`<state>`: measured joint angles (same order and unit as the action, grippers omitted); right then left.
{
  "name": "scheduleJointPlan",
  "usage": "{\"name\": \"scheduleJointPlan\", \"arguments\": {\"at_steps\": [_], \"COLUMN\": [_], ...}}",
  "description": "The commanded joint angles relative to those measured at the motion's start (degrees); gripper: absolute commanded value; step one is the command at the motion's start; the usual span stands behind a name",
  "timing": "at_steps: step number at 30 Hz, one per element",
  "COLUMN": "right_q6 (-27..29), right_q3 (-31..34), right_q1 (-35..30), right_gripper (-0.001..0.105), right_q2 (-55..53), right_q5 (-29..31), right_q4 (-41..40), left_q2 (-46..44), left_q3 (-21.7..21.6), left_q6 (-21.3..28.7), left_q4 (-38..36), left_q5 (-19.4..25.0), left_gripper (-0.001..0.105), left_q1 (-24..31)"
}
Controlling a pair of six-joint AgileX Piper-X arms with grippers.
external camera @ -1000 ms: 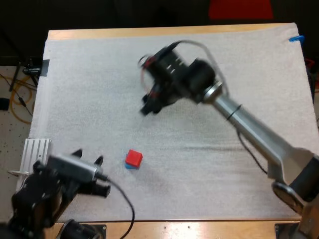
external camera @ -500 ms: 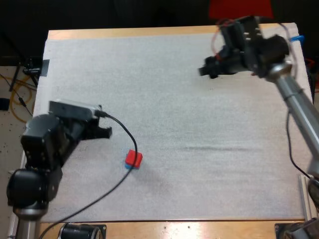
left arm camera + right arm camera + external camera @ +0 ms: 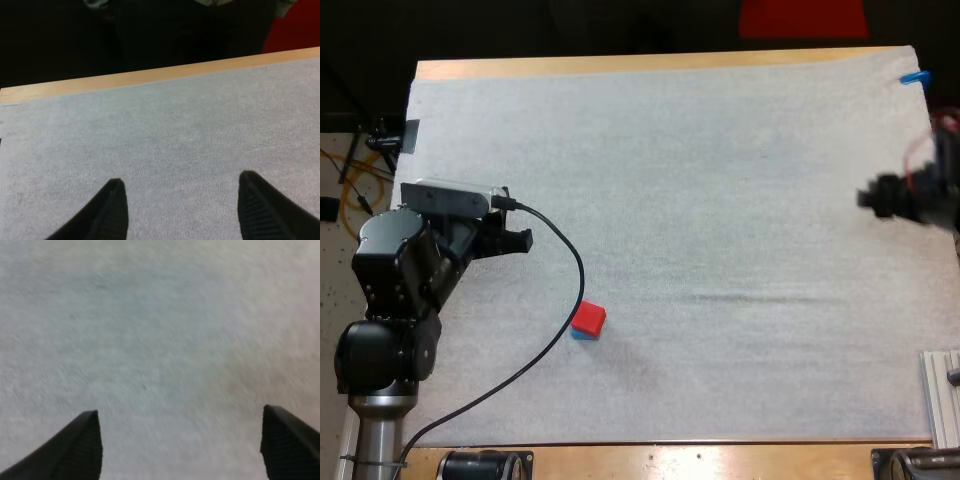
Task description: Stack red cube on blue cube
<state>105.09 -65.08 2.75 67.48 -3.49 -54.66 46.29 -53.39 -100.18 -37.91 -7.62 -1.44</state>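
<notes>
Over the bench (image 3: pixel 620 64), high view: you have the red cube (image 3: pixel 588 317) resting on the blue cube (image 3: pixel 581 334), just nearward and right of the left pincer (image 3: pixel 517 240), the nearer one, its arm reared up at the left edge of the white mat (image 3: pixel 740 150); the right pincer (image 3: pixel 875 197) hangs well apart at the right edge. Left wrist view: fingers (image 3: pixel 112 210) spread wide over bare mat, gripping nothing. Right wrist view: fingers (image 3: pixel 82 450) likewise spread, empty.
</notes>
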Motion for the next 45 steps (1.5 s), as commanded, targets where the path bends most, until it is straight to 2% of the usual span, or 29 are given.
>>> {"name": "scheduleJointPlan", "arguments": {"at_steps": [1,8,13,18,21,26,30,34,36,40,45], "right_q6": [0.9,1.9,1.8,1.5,1.0,0.1,0.1,0.1,0.1,0.1,0.1], "right_q3": [2.5,13.5,16.2,18.8,21.0,24.7,27.3,28.0,28.8,30.6,33.3], "right_q1": [-1.5,-3.4,-3.1,-3.1,-3.1,-3.1,-3.1,-3.1,-3.1,-3.1,-3.1], "right_gripper": [0.065,0.065,0.065,0.065,0.065,0.065,0.065,0.065,0.065,0.065,0.065], "right_q2": [-4.5,-23.4,-33.7,-44.3,-50.3,-60.0,-67.8,-70.6,-70.1,-70.1,-70.1], "right_q5": [-0.5,-0.2,-0.2,-0.2,-0.2,-0.3,-0.3,-0.8,-3.8,-4.9,-5.0], "right_q4": [0.6,0.4,-0.5,-0.9,-0.9,-0.9,-0.9,-2.5,-1.3,-0.8,-1.0], "left_q2": [0.0,-2.8,-10.6,-24.7,-33.5,-45.9,-53.7,-54.8,-54.7,-54.7,-54.7], "left_q3": [-0.3,-0.1,3.9,11.6,14.4,17.5,17.9,17.2,17.6,18.7,22.3], "left_q6": [0.2,0.4,1.8,1.9,3.5,3.7,3.7,3.7,3.7,2.4,1.0], "left_q4": [0.6,-4.8,-5.8,-6.2,-8.4,-12.9,-17.7,-23.2,-24.8,-24.6,-23.5], "left_q5": [-0.3,0.2,0.1,-0.1,-2.6,-3.6,-3.3,-2.2,-0.5,0.2,0.2], "left_gripper": [0.049,0.048,0.048,0.048,0.048,0.048,0.048,0.048,0.048,0.048,0.048], "left_q1": [0.0,0.0,-0.2,-0.2,-0.2,-0.2,-0.2,0.1,0.0,0.0,0.0]}}
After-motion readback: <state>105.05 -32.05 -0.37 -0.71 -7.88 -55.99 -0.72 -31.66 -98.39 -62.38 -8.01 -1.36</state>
